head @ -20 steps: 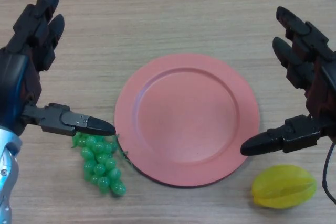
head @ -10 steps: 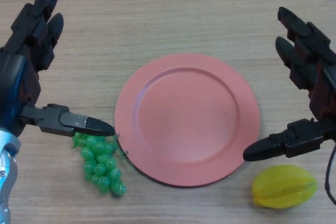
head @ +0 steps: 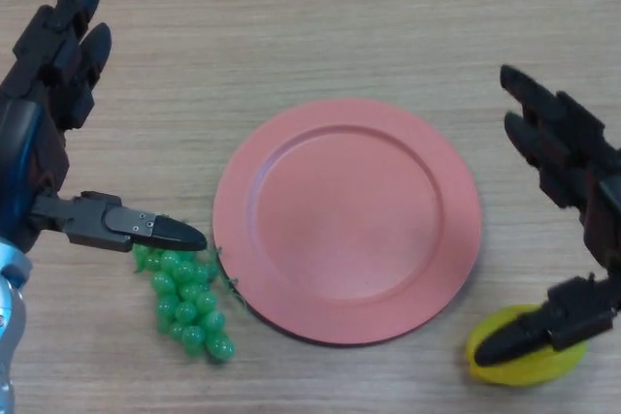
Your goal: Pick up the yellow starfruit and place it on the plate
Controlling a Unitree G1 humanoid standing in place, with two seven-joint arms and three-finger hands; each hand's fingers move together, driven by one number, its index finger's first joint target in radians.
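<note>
The yellow starfruit (head: 519,366) lies on the wooden table at the bottom right, just right of the pink plate (head: 346,217). My right hand (head: 582,201) hangs over it, open, fingers stretched toward the far side; its thumb (head: 543,330) crosses the top of the fruit and hides part of it. Whether the thumb touches the fruit I cannot tell. My left hand (head: 44,143) is at the left edge, open, its thumb pointing toward the plate.
A bunch of green grapes (head: 186,300) lies just left of the plate's front rim, right under my left thumb.
My right hand has come down and toward me; its thumb moved from beside the plate's rim to over the starfruit. The left hand barely shifted.
</note>
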